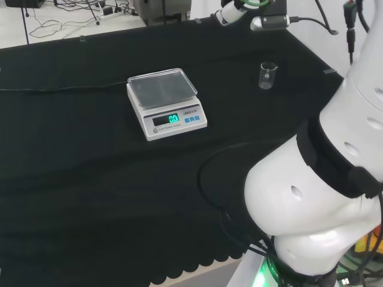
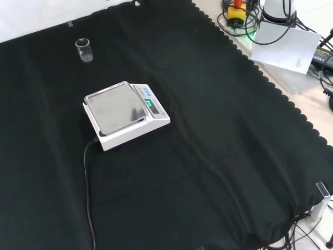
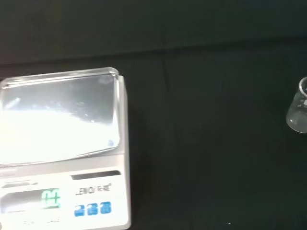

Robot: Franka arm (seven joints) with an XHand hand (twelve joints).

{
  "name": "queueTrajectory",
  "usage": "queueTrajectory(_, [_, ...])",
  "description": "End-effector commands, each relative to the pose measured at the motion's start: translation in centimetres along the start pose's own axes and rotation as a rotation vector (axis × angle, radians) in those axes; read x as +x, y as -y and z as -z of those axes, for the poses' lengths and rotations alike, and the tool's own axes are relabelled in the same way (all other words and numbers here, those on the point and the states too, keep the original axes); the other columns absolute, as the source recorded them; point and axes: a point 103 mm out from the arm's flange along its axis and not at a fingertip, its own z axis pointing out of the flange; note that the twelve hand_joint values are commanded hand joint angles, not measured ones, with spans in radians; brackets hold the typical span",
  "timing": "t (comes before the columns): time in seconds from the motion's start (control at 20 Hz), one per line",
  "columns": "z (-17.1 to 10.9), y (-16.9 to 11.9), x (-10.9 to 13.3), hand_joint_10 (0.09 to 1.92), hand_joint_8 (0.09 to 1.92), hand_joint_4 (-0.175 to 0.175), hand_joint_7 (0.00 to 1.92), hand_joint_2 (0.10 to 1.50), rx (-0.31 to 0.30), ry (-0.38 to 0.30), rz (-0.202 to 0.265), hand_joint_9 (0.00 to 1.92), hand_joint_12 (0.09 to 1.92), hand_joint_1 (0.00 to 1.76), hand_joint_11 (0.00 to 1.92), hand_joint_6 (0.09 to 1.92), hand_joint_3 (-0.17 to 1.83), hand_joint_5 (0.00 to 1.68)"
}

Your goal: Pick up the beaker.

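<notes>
A small clear glass beaker (image 1: 267, 75) stands upright and empty on the black cloth, to the right of the scale in the head view. In the front view the beaker (image 2: 84, 50) stands near the far left of the cloth, beyond the scale. In the wrist view the beaker (image 3: 300, 112) is cut by the picture's edge. A black and white part of the hand (image 1: 231, 14) shows at the head view's top edge, above the cloth's far side and apart from the beaker. Nothing touches the beaker.
A white electronic scale (image 1: 166, 101) with a steel pan and a lit green display sits mid-cloth, close and large in the wrist view as the scale (image 3: 62, 143). The scale's cable (image 2: 87, 187) runs toward the front view's bottom edge. The arm's white links (image 1: 323, 197) stand at the head view's right.
</notes>
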Motion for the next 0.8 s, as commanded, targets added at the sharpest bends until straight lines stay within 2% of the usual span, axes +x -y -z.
queueTrajectory(0.05, [-2.2, -3.9, -4.2, 0.78, 0.66, -0.026, 0.32, 0.94, 0.022, -0.001, -0.007, 0.4, 1.41, 0.59, 0.0, 0.54, 0.29, 0.51])
queueTrajectory(0.25, [-3.8, -5.9, -5.9, 0.78, 0.66, -0.027, 0.32, 0.94, 0.036, -0.031, -0.011, 0.4, 1.41, 0.6, 0.0, 0.55, 0.3, 0.51])
queueTrajectory(0.6, [-6.9, -9.1, -8.1, 0.78, 0.66, -0.029, 0.33, 0.93, 0.084, -0.032, -0.039, 0.41, 1.41, 0.61, 0.0, 0.61, 0.33, 0.52])
queueTrajectory(0.8, [-7.8, -10.0, -9.5, 0.78, 0.66, -0.03, 0.33, 0.93, 0.094, -0.05, -0.054, 0.41, 1.41, 0.61, 0.0, 0.62, 0.34, 0.52])
